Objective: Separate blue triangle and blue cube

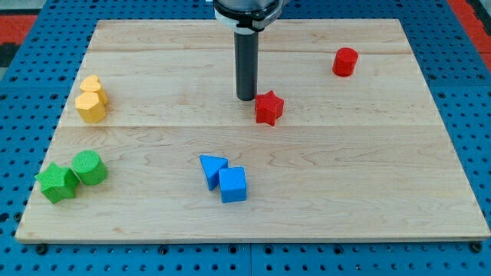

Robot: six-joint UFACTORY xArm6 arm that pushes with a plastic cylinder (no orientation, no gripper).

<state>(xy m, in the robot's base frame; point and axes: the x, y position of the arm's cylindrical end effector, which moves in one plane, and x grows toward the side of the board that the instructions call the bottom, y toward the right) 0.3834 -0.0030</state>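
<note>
**Blue pair touching, rod well behind them**

Nearest the view's bottom, the blue cube (233,185) sits touching the blue triangle (212,169), which lies just to its upper left. At the view's left edge, a green star (56,183) and green cylinder (89,167) touch; farther back two yellow blocks (91,100) huddle together. Beyond the blue pair, the arm's tip (246,98) rests just left of the red star (268,107), with a red cylinder (345,62) at far right. No jaws exist; the rod simply pushes. Risk, as a judgement: an off-centre approach could shove both blues together, or nudge the red star along
</note>
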